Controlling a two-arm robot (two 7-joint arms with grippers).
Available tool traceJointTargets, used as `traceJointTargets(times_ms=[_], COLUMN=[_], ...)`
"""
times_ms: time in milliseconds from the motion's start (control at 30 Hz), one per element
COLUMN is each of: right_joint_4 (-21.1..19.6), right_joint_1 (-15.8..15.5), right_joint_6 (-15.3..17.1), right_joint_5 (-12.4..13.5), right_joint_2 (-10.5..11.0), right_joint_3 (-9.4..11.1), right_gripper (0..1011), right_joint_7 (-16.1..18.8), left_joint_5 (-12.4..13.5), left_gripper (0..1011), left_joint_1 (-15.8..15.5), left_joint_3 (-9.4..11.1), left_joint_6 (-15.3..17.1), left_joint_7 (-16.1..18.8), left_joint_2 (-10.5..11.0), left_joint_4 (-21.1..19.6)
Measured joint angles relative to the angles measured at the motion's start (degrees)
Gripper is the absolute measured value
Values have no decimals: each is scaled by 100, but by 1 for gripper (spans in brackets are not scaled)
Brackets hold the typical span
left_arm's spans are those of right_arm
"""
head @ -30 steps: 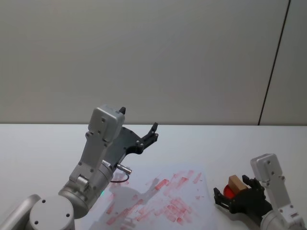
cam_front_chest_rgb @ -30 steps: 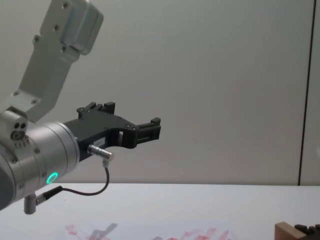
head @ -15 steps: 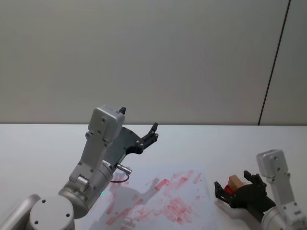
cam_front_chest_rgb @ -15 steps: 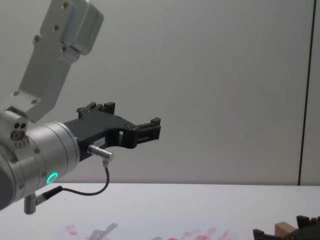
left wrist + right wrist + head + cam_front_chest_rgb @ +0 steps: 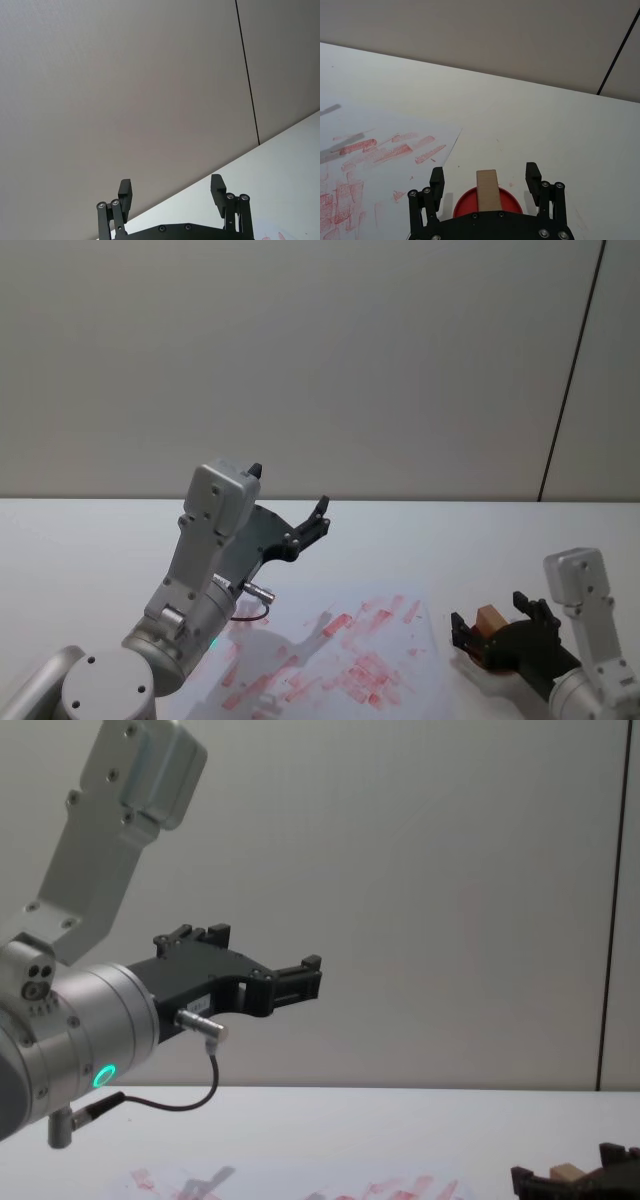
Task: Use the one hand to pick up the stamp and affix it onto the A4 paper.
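Observation:
The stamp (image 5: 487, 190), a small tan wooden block, stands on a round red ink pad (image 5: 512, 201) just right of the A4 paper (image 5: 380, 165). The paper (image 5: 330, 640) is a white sheet covered in red prints. My right gripper (image 5: 485, 177) is open, with one finger on each side of the stamp and a gap showing on both sides. The head view shows this gripper (image 5: 497, 625) low over the table around the stamp (image 5: 490, 619). In the chest view the gripper (image 5: 575, 1180) and the stamp (image 5: 565, 1172) sit at the bottom right. My left gripper (image 5: 289, 488) hangs open, raised above the paper's far left corner.
The white table (image 5: 90, 540) runs back to a plain grey wall. My left arm's thick silver link (image 5: 90, 1050), with its cable, hangs over the paper's left part. A bare strip of table (image 5: 530, 125) lies beyond the stamp.
My right gripper has risen a little and its fingers still stand on both sides of the stamp. The stamp and the left arm have not moved.

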Motion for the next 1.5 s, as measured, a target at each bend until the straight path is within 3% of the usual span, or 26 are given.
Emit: traceJointTargets(times_ms=[900, 1167, 1433, 1467, 1500], right_joint_4=[-42, -47, -48, -48, -48], right_joint_1=[-34, -38, -43, -42, -43], right_joint_6=[126, 146, 161, 162, 163], right_joint_5=[-121, -146, -160, -162, -163], right_joint_2=[11, 12, 12, 11, 12], right_joint_3=[0, -4, -4, -4, -4], right_gripper=[983, 807, 560, 495, 495], right_joint_7=[-27, -32, -36, -35, -36], left_joint_5=[0, 0, 0, 0, 0], left_gripper=[1002, 1003, 1002, 1002, 1002], left_joint_1=[0, 0, 0, 0, 0], left_joint_3=[0, 0, 0, 0, 0], left_joint_6=[0, 0, 0, 0, 0], left_joint_7=[0, 0, 0, 0, 0], left_joint_2=[0, 0, 0, 0, 0], left_joint_4=[0, 0, 0, 0, 0])
